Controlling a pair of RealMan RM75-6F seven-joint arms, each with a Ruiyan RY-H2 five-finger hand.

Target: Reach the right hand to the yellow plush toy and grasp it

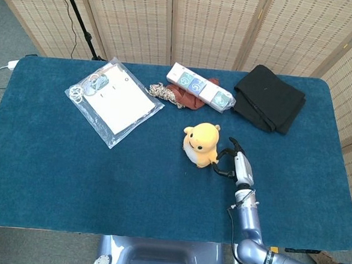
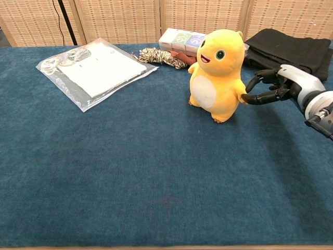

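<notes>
Contact was made: my right hand (image 2: 278, 87), fingers curled and holding nothing, touched the yellow plush toy (image 2: 217, 74) at its near arm. Upright on the blue table (image 2: 104, 172), the toy lay directly to my hand's left.

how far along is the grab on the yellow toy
Done: the right hand has reached the yellow toy, which stands upright on the table. In hand: its fingers are curled at the toy's side, one tip touching its arm. Left: closing around the body; nothing is gripped yet. Only a fingertip of the left hand is in view.
</notes>
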